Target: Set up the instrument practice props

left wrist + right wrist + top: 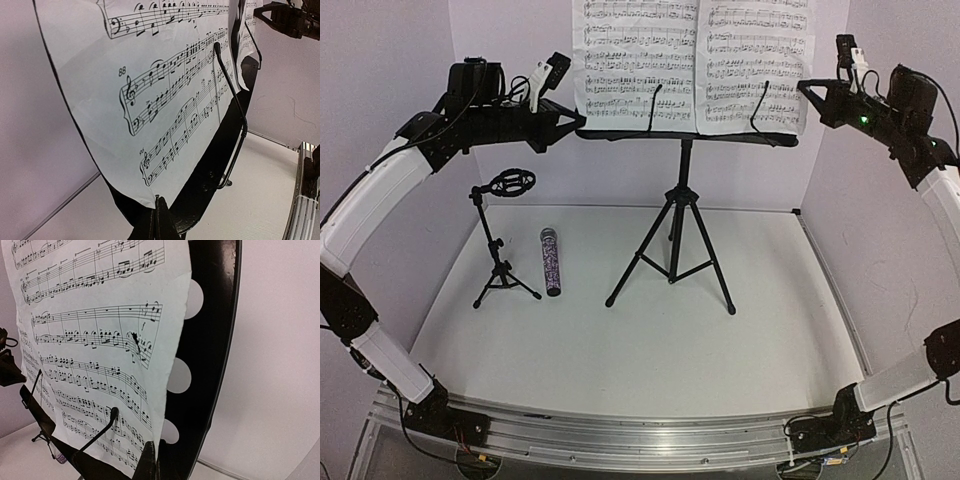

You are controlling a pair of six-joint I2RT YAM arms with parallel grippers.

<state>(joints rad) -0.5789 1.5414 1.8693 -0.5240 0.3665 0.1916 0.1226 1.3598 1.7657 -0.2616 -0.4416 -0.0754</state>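
The black tripod music stand stands mid-table, with two white music sheets on its desk. My left gripper is shut on the lower left corner of the left sheet. In the left wrist view the closed jaws pinch that sheet at its corner. My right gripper is shut on the right edge of the right sheet. It also shows in the right wrist view, on the sheet in front of the perforated desk. The glittery microphone lies on the table beside the small mic stand.
Two black wire page holders press the sheets against the desk. White walls close in the table at the back and sides. The aluminium rail with the arm bases runs along the near edge.
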